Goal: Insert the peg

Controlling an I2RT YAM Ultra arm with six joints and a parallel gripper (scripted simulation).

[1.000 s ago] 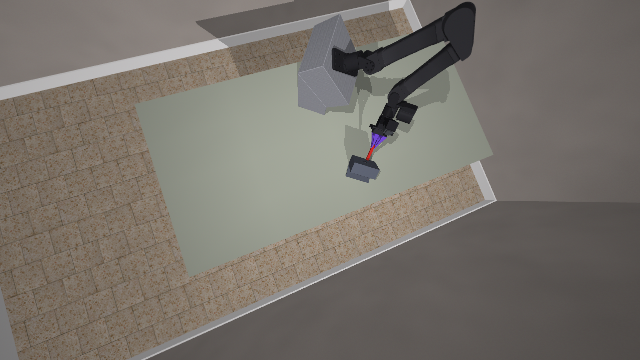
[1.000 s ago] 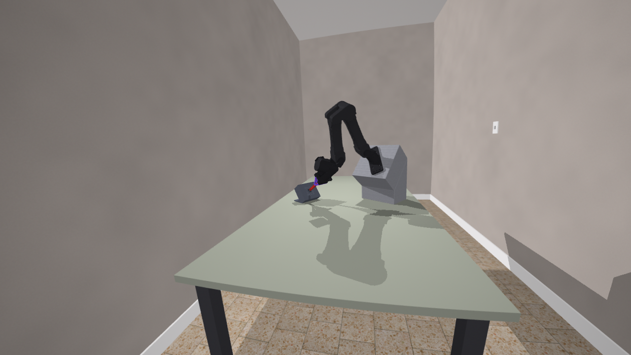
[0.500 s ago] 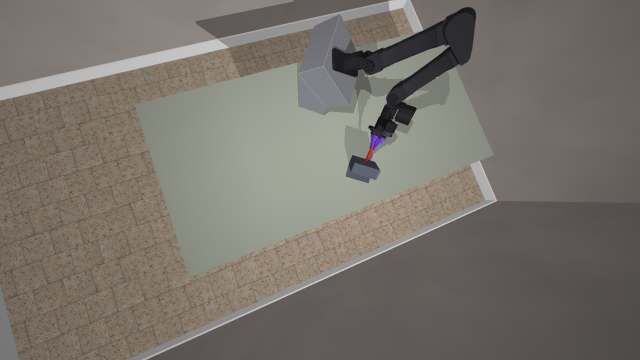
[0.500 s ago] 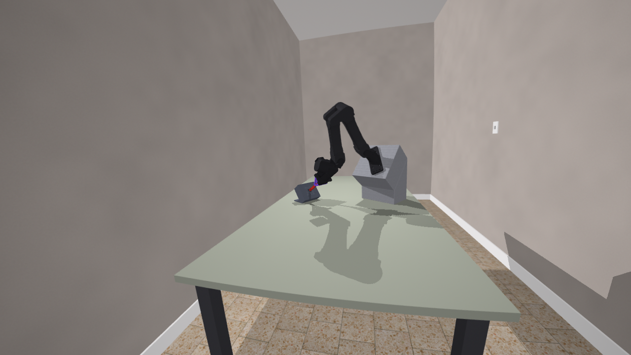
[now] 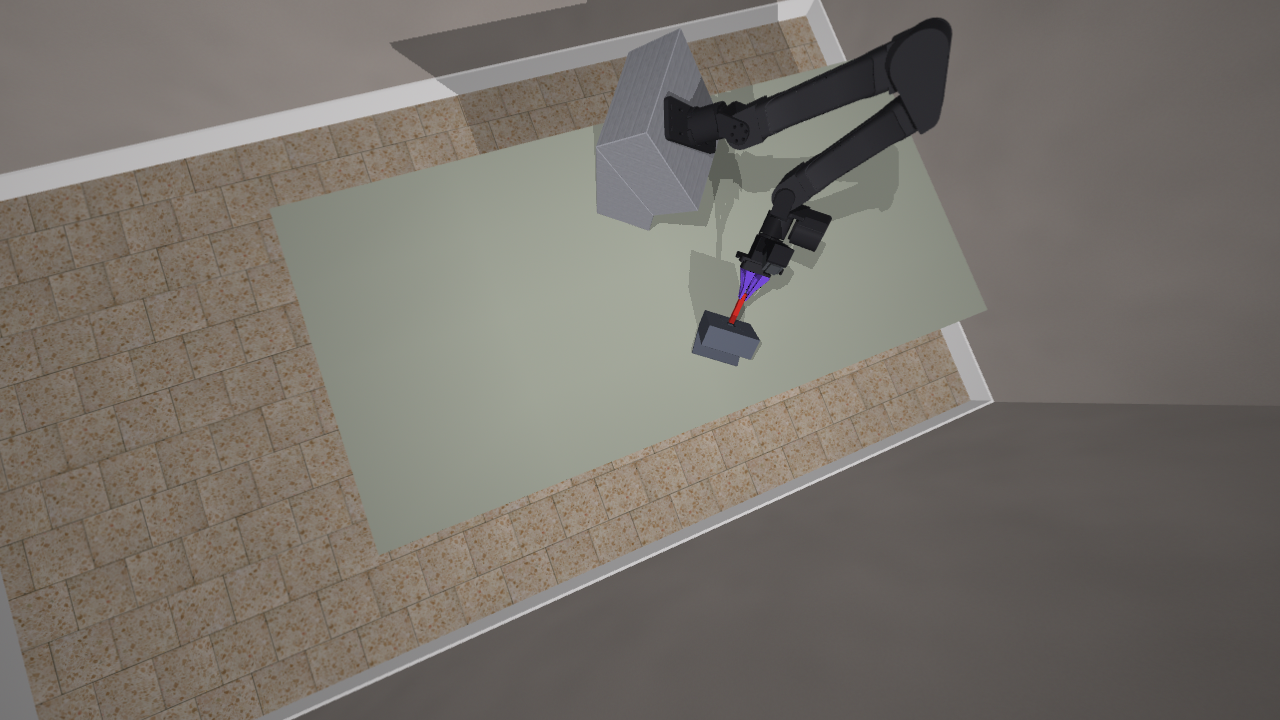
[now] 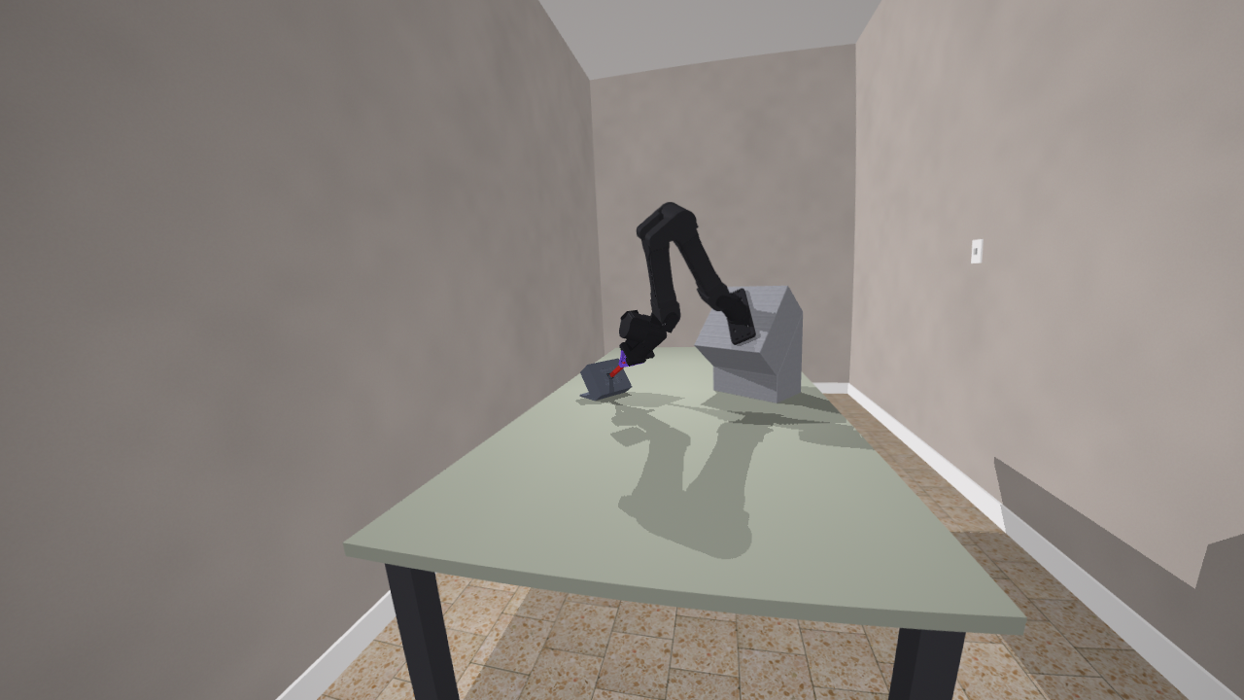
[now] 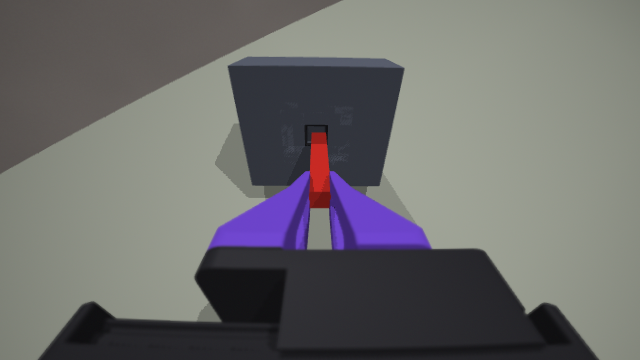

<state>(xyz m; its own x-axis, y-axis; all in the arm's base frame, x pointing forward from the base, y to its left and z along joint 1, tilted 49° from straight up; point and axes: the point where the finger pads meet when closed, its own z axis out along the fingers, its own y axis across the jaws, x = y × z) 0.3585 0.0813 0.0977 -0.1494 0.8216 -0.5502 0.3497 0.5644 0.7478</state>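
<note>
My gripper (image 7: pixel 319 180), with purple fingers, is shut on the rear end of a red peg (image 7: pixel 319 167). The peg points straight at the dark grey sloped panel (image 7: pixel 316 120), and its front tip sits inside the small square hole (image 7: pixel 316 134) at the panel's middle. Most of the peg's length still shows outside the panel. In the top view the gripper (image 5: pixel 748 288) holds the peg (image 5: pixel 737 308) against the panel block (image 5: pixel 725 337) near the table's lower long edge. In the exterior view the peg (image 6: pixel 616 369) meets the panel (image 6: pixel 604 380) at the table's far left.
A large light grey block (image 5: pixel 648 134) carries the arm's base at the back of the table (image 5: pixel 572 313). The table edge runs close behind the panel. Walls enclose the room on all sides.
</note>
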